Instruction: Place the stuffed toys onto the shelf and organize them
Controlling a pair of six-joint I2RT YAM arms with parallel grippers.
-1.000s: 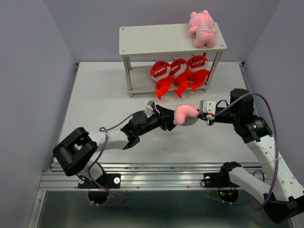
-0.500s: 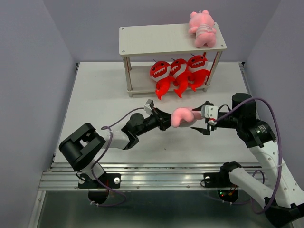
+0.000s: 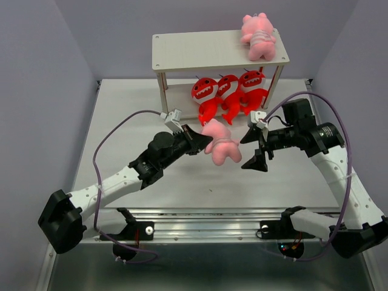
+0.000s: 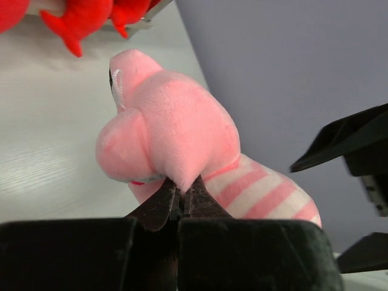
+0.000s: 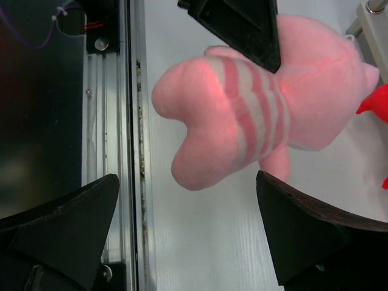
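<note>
- Pinching only a small fold of plush near the head, the left gripper (image 4: pixel 180 200) is clamped on the pink striped toy (image 3: pixel 221 145), which hangs in front of the shelf (image 3: pixel 212 51), just short of its lower board.
- The right gripper (image 3: pixel 253 150) stands released, jaws spread wide, beside the toy's legs on the side away from the shelf's left post; it touches nothing.
- Such a thin grip could slip: the soft body hangs to one side of the fingertips, so a quick swing may tug it loose.
- Lifting toward the top board risks catching the board's front edge, or brushing the three red monsters (image 3: pixel 227 91) on the lower board, whose feet hang over its front edge.
- The other pink toy (image 3: pixel 259 36) lies at the right end of the top board, partly over the edge; a nudge there could tip it off.
- Hidden: the held toy's face, how deep the pinch goes, and whether the toy clears the table (image 3: pixel 133 121).
</note>
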